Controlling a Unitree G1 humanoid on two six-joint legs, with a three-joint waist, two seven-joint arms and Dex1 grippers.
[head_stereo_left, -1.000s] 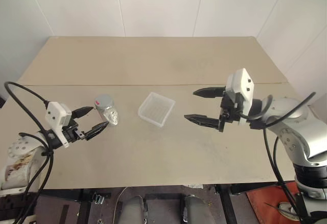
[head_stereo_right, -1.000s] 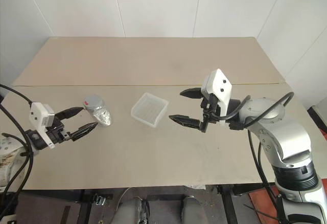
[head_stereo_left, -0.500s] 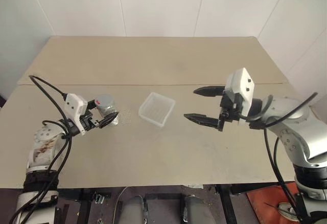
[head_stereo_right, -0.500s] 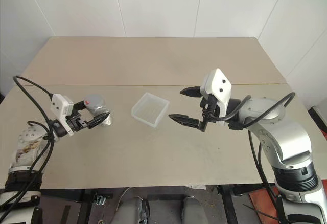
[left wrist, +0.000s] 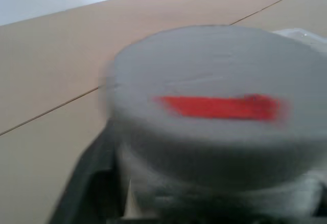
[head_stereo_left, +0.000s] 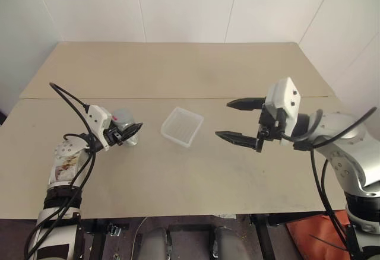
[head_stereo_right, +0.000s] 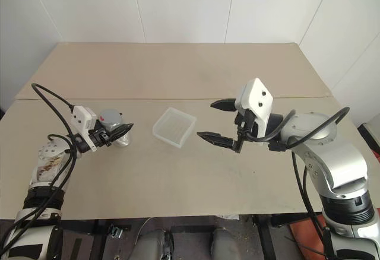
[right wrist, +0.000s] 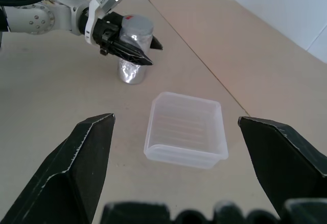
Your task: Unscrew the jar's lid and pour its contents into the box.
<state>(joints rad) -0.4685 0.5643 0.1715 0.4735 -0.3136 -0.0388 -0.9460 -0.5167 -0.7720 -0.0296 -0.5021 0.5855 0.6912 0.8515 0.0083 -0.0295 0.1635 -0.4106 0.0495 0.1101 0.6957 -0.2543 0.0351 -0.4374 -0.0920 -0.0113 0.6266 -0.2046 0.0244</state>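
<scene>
Beige table (head_stereo_left: 178, 177): left gripper (head_stereo_left: 127, 134), level, closes on the clear jar (head_stereo_left: 126, 130) under its grey lid (left wrist: 214, 91); right gripper (head_stereo_left: 240, 119) gapes beside the ribbed translucent box (head_stereo_left: 181, 126).

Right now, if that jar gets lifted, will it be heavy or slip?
Probably light: the jar looks like small clear plastic. Its smooth round wall may slip or twist, though the left gripper is closing around its top. It stands upright on the table, so a sideways nudge might tip it.

Head stereo pair plus two wrist cams.
Head views look down over table (head_stereo_left: 196, 70); left wrist sits tight against lid (left wrist: 214, 106); right wrist faces box (right wrist: 186, 129), shared with head views.
</scene>
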